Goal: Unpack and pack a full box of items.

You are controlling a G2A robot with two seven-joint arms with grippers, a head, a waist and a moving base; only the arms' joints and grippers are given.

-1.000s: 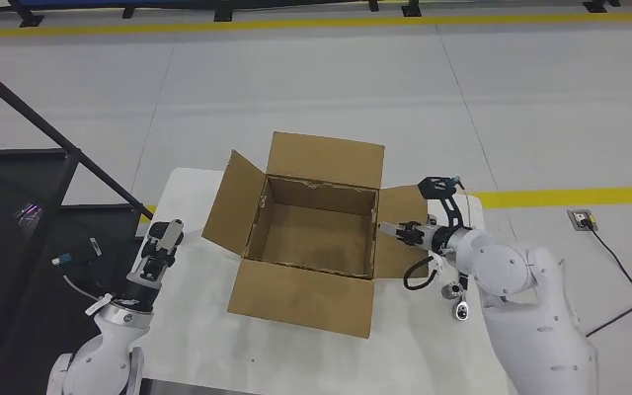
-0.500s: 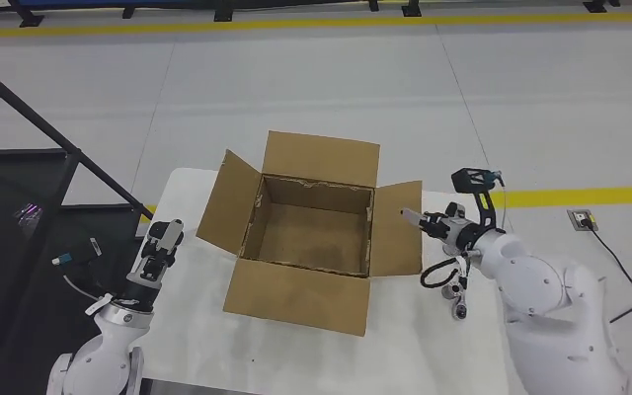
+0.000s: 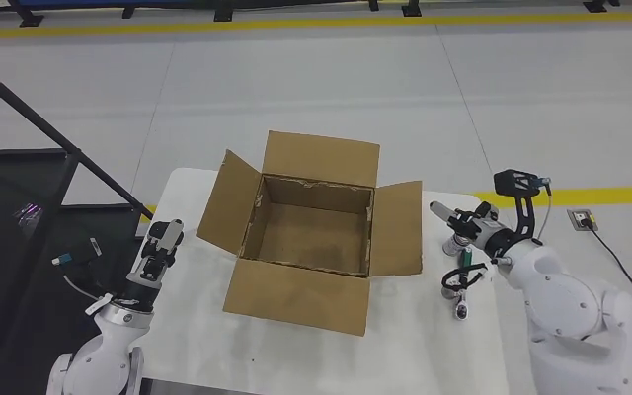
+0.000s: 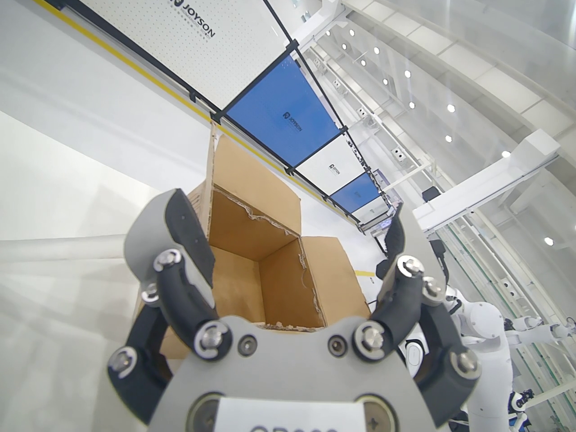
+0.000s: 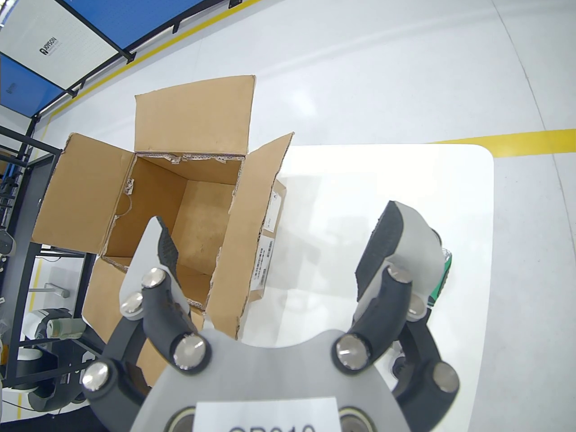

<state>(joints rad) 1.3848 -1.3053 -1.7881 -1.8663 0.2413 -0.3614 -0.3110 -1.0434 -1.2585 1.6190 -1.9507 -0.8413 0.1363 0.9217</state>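
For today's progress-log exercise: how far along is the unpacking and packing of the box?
Done: the brown cardboard box stands with flaps open, its visible inside empty. In hand: nothing; left gripper and right gripper are both open. Remaining: packing; a small green item lies on the white table.

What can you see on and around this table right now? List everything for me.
cardboard box: one, brown, middle of the table, flaps open, nothing visible inside
green item: one, green, on the table to the side of the box, largely hidden, cannot tell what it is
table: one, white, under the box
rack: one, black, beside the table
floor lines: two, yellow, on the grey floor beyond the table
left gripper: one, grey and black, open, facing the box
right gripper: one, grey and black, open, above the table beside the box
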